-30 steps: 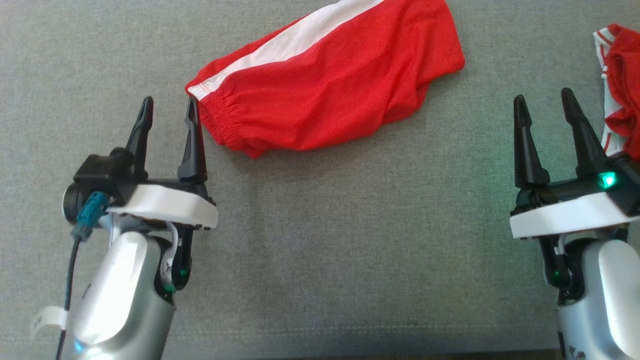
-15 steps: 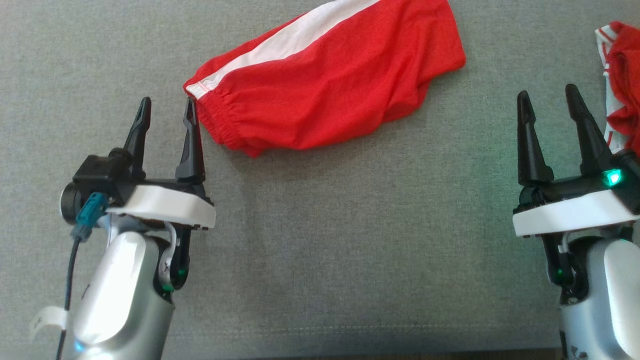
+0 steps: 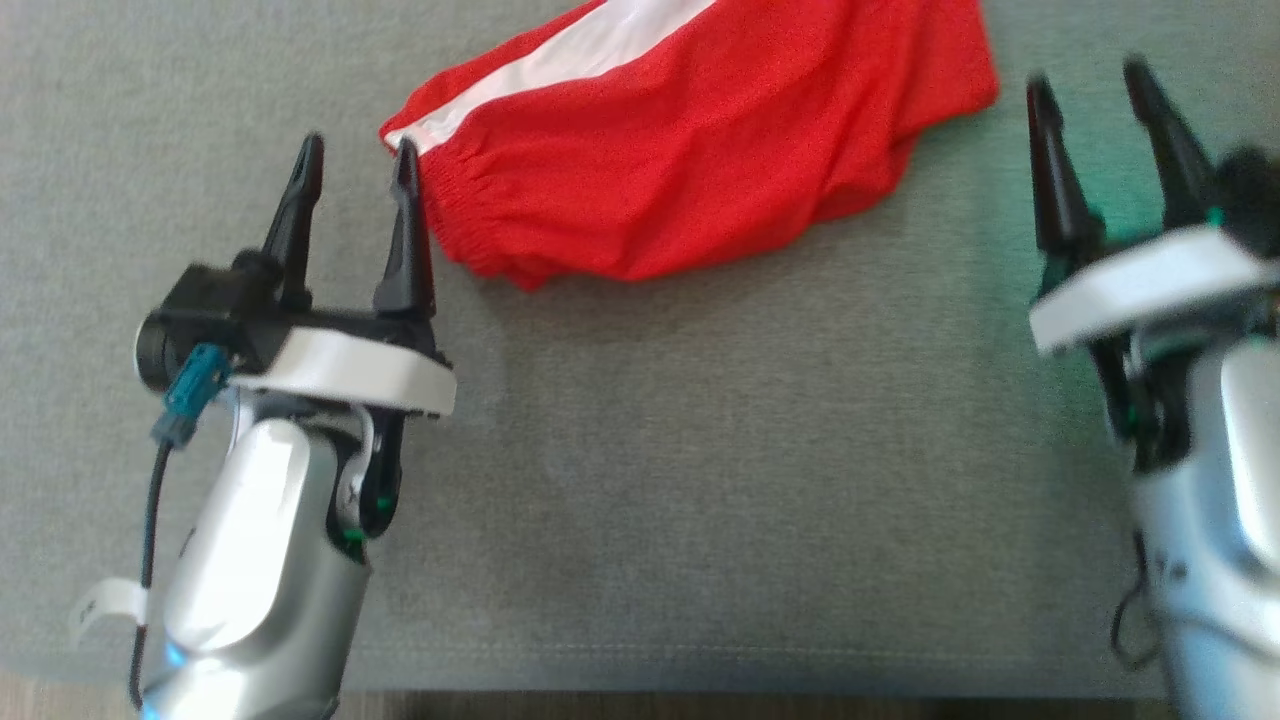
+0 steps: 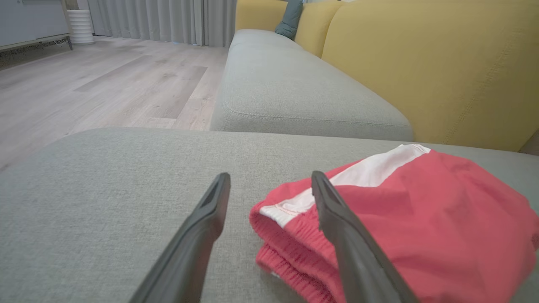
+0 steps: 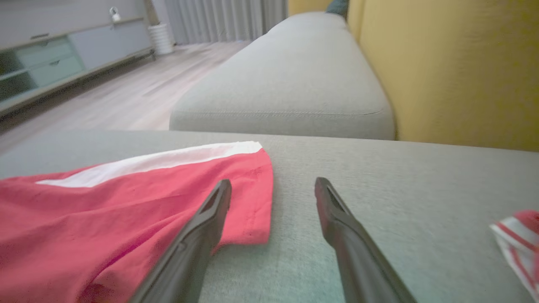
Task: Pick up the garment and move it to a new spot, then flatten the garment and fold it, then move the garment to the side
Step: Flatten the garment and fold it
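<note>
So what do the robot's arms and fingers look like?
The left gripper and the right gripper each have two long, pointy black fingers sitting on a white plate. The arms are shiny silver and rounded. The left one has a teal plug, a thin black cable and a little white tag. A small green light glows at its wrist.

A home living room — grey sofa (image 4: pixel 294 84) with yellow backrest (image 4: pixel 442 63); wood floor (image 4: pixel 105 84), long curtains (image 4: pixel 168 19), low sideboard (image 5: pixel 50 63).
</note>
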